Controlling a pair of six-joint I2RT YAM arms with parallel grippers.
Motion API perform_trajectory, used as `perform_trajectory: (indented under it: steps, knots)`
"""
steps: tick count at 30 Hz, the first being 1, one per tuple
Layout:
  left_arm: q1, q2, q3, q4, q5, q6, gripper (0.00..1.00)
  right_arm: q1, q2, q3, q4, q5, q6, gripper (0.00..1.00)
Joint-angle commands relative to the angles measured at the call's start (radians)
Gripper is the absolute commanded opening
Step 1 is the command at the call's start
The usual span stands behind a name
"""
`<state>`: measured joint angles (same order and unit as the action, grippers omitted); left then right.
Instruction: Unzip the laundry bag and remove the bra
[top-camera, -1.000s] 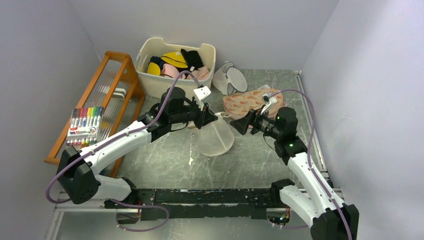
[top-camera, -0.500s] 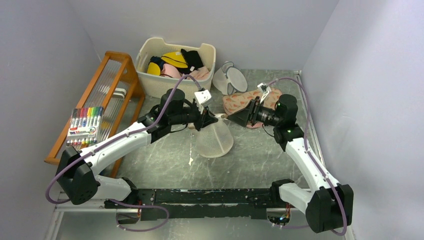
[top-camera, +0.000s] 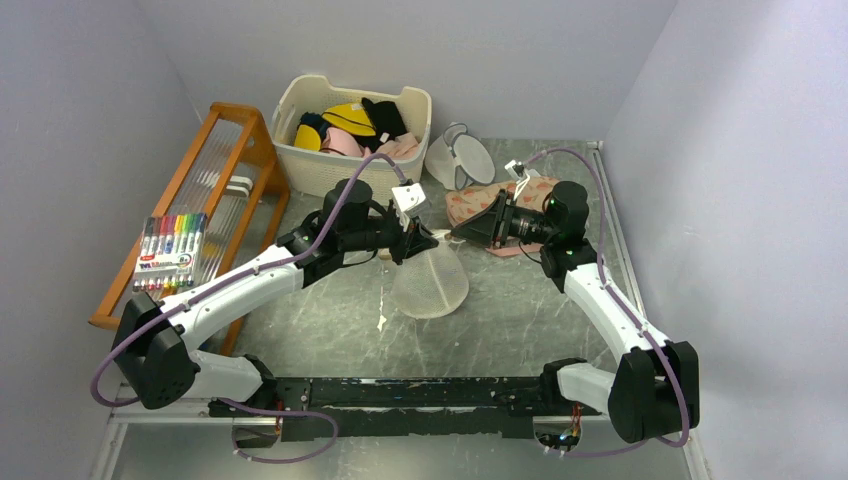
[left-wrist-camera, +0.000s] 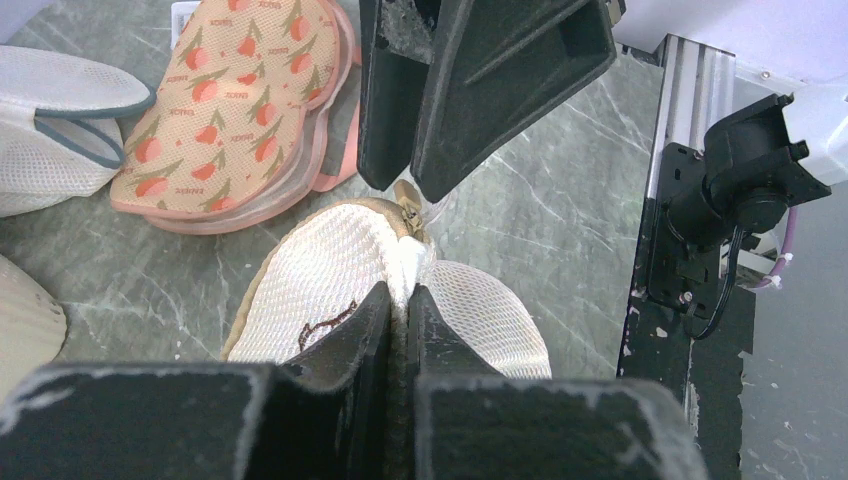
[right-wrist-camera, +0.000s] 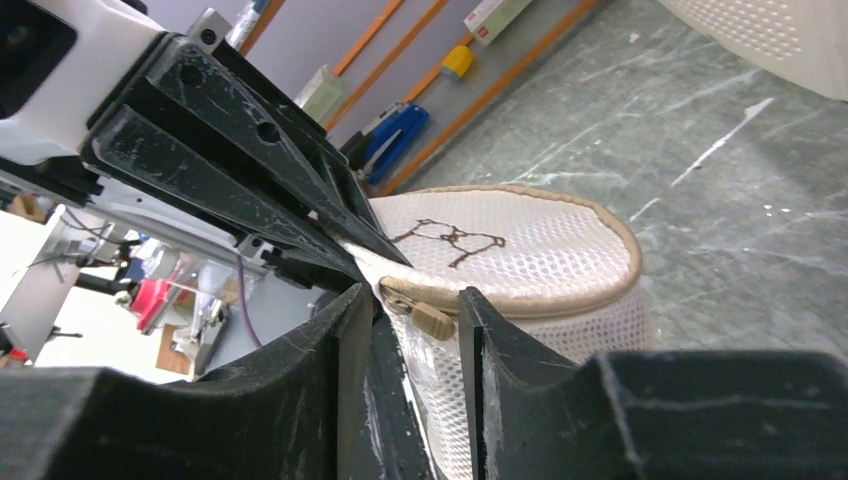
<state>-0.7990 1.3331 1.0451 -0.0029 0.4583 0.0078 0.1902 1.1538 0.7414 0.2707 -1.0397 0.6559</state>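
Here, near the middle of the tabletop, the laundry bag (top-camera: 430, 280) sits with its flat lid tipped up toward the two arms, the dark brown bra outline (right-wrist-camera: 450, 238) showing on the mesh.

The left gripper (left-wrist-camera: 398, 300) is clamped on a fold of the bag's mesh at the rim, lifting that edge. The right gripper (right-wrist-camera: 412, 300) comes in from the right-edge side with its fingers parted. The tan zip pull (right-wrist-camera: 432, 318) lies in the gap between them, not yet pinched.

The relation that matters is this: the pull sits just beside the left pinch point, on its right-hand side, and the cream zip rim (right-wrist-camera: 600, 285) curves away from it round the drum. The right arm is the nearer one to the pull. By my judgement it has only to close and draw along that curve while the left holds the bag.

Both sets of fingers crowd the pull, so whether the zip is parted at all cannot be made out. The far side of the rim is hidden, and no bra can be made out through the mesh. The pink pouch (top-camera: 470, 205) lies behind the right gripper, toward the far edge.
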Motion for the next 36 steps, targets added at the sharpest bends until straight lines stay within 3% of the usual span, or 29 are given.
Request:
perform_trajectory:
  steps: [1,6,15,27,32,36]
  knots:
    - [-0.009,-0.016,0.023,0.051,0.038,0.015,0.07,0.02,0.025,-0.021,0.118,-0.057,0.053,0.34]
    - [-0.009,-0.027,0.015,0.06,0.033,0.015,0.07,0.023,0.02,-0.024,0.076,-0.044,0.019,0.29]
    - [-0.014,-0.035,0.015,0.055,0.037,0.02,0.07,0.018,-0.003,-0.046,-0.021,0.017,-0.043,0.43]
    - [-0.017,-0.032,0.016,0.053,0.036,0.023,0.07,0.02,-0.056,-0.061,-0.025,0.011,-0.009,0.39]
    - [-0.017,-0.035,0.015,0.056,0.037,0.022,0.07,0.019,-0.088,-0.069,-0.063,0.041,-0.006,0.45]
    - [-0.018,-0.034,0.015,0.054,0.038,0.023,0.07,0.019,-0.09,-0.084,-0.021,0.034,0.043,0.42]
